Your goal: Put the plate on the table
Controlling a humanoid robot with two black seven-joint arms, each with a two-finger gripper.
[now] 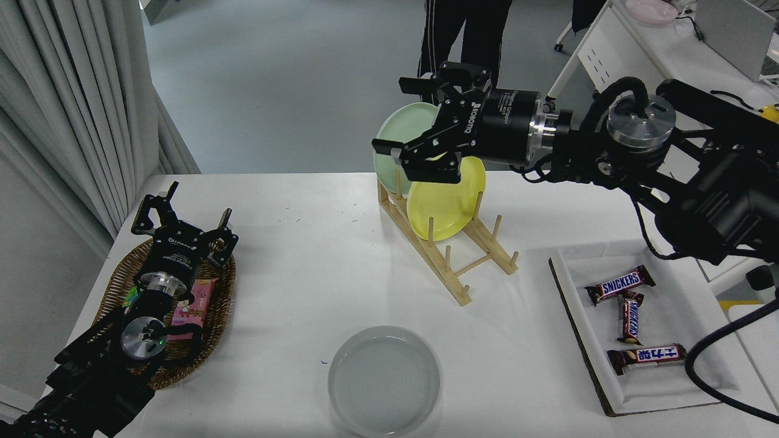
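Note:
The light grey-white plate (383,380) lies flat on the white table (292,267), near its front edge. My right gripper (409,121) is open and empty. It is high above the far side of the table, in front of the upright pale green plate (420,118) and above the yellow plate (447,204), well away from the grey plate. My left gripper (182,213) is parked at the lower left over a wicker basket, open and empty.
A wooden rack (453,267) holds the green and yellow plates upright. A white tray (669,377) with candy bars sits at the right. The wicker basket (207,328) holds snacks. A person's legs (462,36) stand beyond the table. A white desk (633,91) is at the upper right.

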